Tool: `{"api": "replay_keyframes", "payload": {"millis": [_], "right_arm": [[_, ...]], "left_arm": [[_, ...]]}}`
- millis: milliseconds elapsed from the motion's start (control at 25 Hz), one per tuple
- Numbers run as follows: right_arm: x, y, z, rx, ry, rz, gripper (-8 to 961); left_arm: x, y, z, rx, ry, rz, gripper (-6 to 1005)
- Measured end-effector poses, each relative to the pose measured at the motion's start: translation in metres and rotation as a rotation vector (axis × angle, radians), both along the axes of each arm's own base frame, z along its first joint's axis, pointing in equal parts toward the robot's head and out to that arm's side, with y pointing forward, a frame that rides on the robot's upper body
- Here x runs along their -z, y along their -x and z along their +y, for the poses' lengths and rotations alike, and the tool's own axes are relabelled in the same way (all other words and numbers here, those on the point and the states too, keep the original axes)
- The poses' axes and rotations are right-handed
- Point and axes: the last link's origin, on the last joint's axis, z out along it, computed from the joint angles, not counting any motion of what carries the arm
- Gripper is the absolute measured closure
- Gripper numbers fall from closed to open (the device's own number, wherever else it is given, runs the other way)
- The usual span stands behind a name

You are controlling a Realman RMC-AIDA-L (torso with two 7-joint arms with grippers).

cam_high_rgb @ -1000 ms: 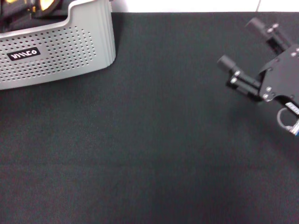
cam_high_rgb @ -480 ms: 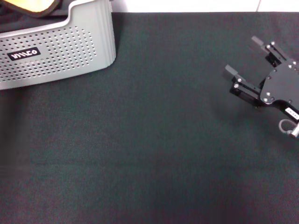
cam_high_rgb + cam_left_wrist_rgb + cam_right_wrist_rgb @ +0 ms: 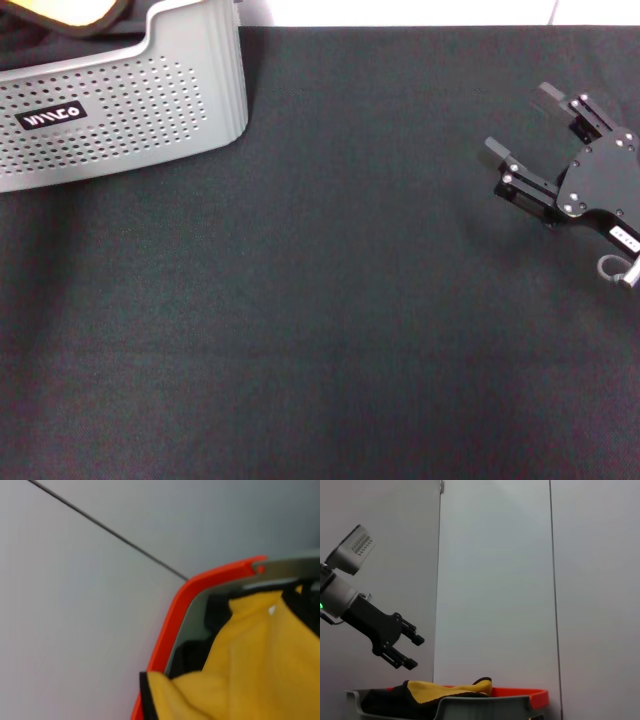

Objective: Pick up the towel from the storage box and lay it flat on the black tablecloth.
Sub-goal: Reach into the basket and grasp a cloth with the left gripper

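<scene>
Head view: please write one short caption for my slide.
Right gripper open above the black tablecloth; storage box at far left, towel inside.

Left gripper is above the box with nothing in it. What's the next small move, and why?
Probably lower the left gripper straight down onto the towel. It hangs open above the storage box, where the yellow cloth lies bunched. The right gripper sits open over the black tablecloth.

Open black tablecloth (image 3: 320,330) from 3 through 9 o'clock; blocked only at 10 o'clock by storage box (image 3: 130,110), cloth heaped inside.
</scene>
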Motion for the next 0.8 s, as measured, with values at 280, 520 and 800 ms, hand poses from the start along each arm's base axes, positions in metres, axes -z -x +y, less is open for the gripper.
{"api": "replay_keyframes", "payload": {"millis": [280,520,800], "right_arm": [[0.002,0.001,0.004,0.013,0.009,-0.003,115],[0.002,-0.001,0.002,0.025,0.018,0.006,115],[0.002,-0.002,0.0,0.033,0.032,0.022,115]], "left_arm": [[0.006,0.021,-0.001,-0.063,0.034,0.057,259],[0.011,0.035,0.001,-0.095,0.058,0.066,273],[0.02,0.046,0.013,-0.083,0.05,0.074,290]]}}
